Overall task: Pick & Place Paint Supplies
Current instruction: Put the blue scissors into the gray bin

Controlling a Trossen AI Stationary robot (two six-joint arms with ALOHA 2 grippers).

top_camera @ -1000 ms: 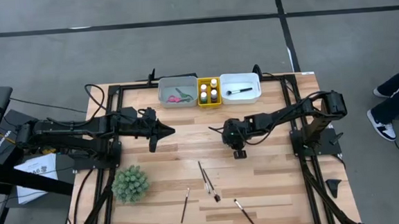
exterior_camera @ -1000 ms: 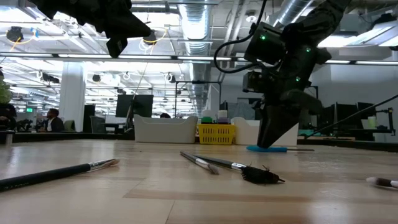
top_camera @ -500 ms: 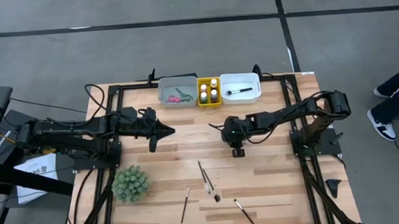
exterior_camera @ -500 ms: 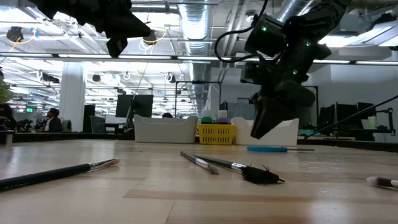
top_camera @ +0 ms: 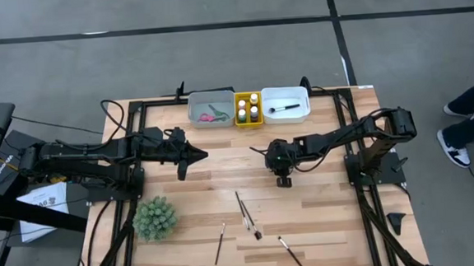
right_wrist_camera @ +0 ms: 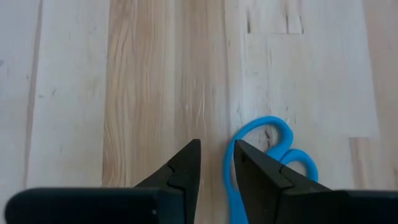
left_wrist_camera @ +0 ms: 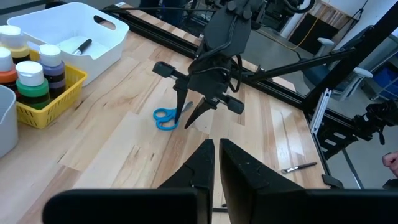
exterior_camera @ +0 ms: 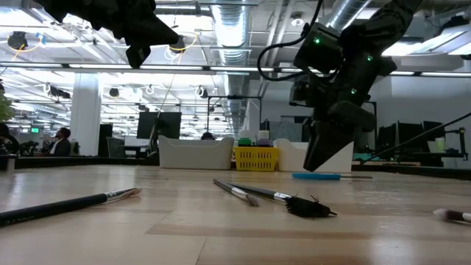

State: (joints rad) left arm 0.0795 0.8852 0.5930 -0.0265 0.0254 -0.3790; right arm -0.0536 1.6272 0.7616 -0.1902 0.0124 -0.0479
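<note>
Blue-handled scissors lie flat on the wood near the table's middle, also in the low view and the left wrist view. My right gripper points down just above them, narrowly open, its tips a little off the table beside one handle loop. My left gripper hangs shut above the table's left half, well away. Several dark-handled brushes lie toward the near edge. Paint bottles stand in the yellow tray.
At the far edge stand a grey tray with pink and green scissors and a white tray holding a brush. A spiky green plant ball sits near the left edge. Black frame rails border the table; a person's legs show at the right.
My right gripper rose from the table beside the blue scissors, swung a little away from them, then came back over them and partly down. The scissors stayed flat where they were.
</note>
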